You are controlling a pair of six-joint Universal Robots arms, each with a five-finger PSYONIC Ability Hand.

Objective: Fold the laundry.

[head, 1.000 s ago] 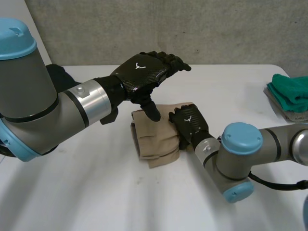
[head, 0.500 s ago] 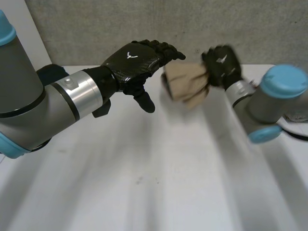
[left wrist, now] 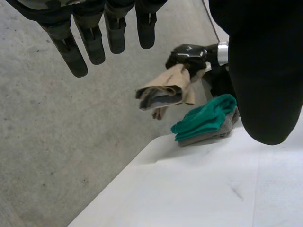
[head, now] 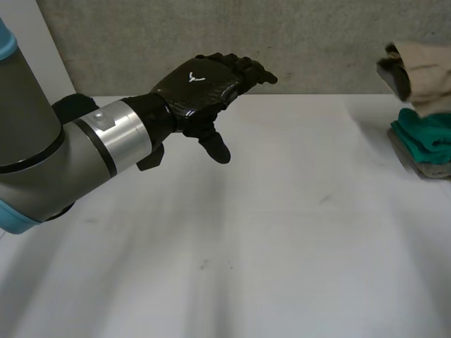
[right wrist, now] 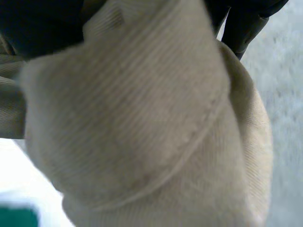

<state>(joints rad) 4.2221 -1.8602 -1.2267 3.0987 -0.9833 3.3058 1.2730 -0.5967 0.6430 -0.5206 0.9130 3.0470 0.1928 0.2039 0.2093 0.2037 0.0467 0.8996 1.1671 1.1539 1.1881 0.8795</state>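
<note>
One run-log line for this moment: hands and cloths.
left hand: open, raised over table | right hand: shut on folded beige cloth, aloft | green cloth: on grey cloth at table edge

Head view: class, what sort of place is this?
Likely a robot test bench for laundry folding: white table, grey concrete wall, and the right hand holding a folded beige cloth above a folded green cloth.

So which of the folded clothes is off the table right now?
The beige one: the right hand grips it in the air, while the green one lies on a grey one at the table edge.
</note>
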